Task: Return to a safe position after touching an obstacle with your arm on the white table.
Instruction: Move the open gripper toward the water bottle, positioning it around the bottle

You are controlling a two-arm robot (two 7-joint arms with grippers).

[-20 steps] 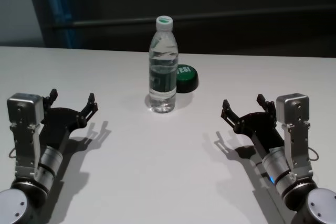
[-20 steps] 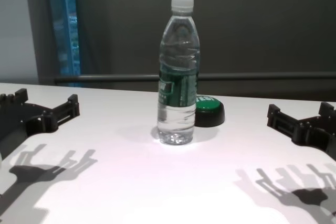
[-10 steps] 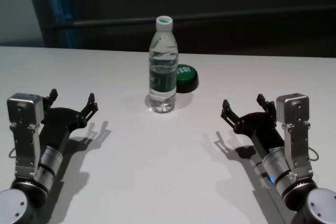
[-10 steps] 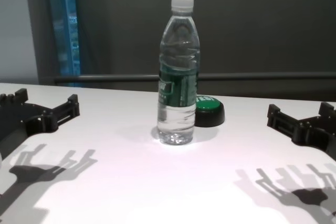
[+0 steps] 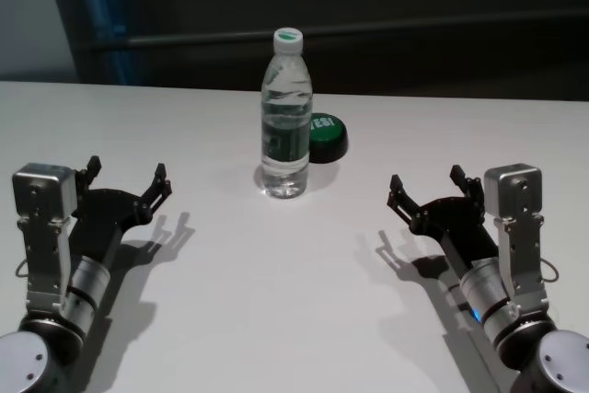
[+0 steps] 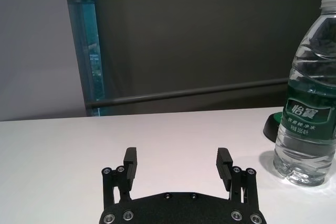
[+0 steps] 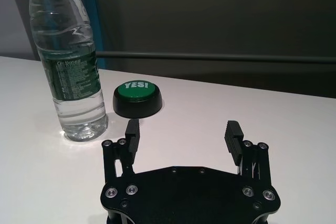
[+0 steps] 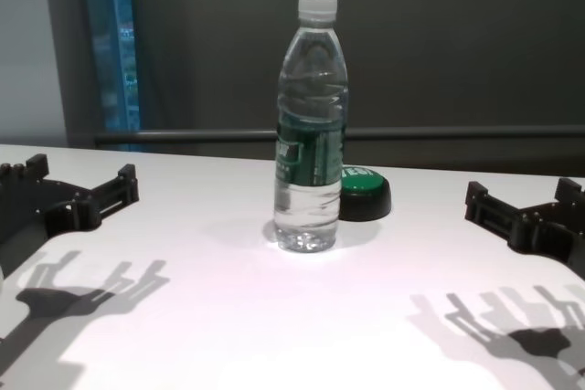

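The obstacle (image 5: 286, 117), a tall clear water bottle with a white cap and dark green label, stands upright near the middle of the white table (image 5: 276, 301); it also shows as the bottle (image 8: 311, 125), (image 6: 310, 98), (image 7: 71, 61). My left gripper (image 5: 127, 175) hovers low at the table's left, open and empty, well apart from the bottle. On the right my right gripper (image 5: 430, 186) is likewise open with nothing between its fingers. The wrist views show the left gripper (image 6: 177, 162) and right gripper (image 7: 182, 132) with wide gaps.
A low black button with a green "YES!" top (image 5: 324, 136) sits just behind and right of the bottle, also visible as the button (image 7: 137, 98). A dark wall with a horizontal rail (image 8: 457, 132) runs behind the table's far edge.
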